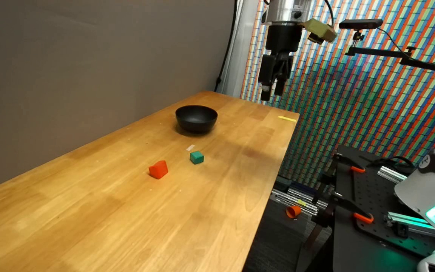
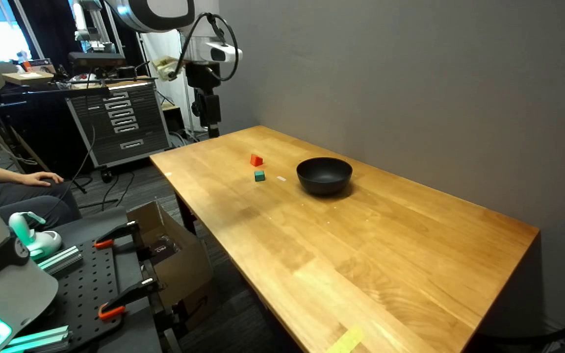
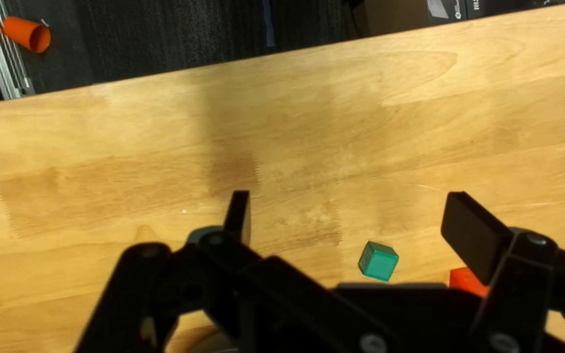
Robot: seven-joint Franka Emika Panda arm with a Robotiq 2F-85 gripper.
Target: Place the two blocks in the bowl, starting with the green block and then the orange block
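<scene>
The green block lies on the wooden table, also in an exterior view and in the wrist view. The orange block lies close to it, also in an exterior view. In the wrist view the orange block is partly hidden by a finger. The black bowl stands upright, its visible inside bare, also in an exterior view. Only a sliver of the bowl shows in the wrist view. My gripper is open and empty, high above the table; it also shows in an exterior view.
A grey wall runs along the table's long side. A small whitish strip lies between the green block and the bowl. Yellow tape marks one table end. A cardboard box stands on the floor beside the table.
</scene>
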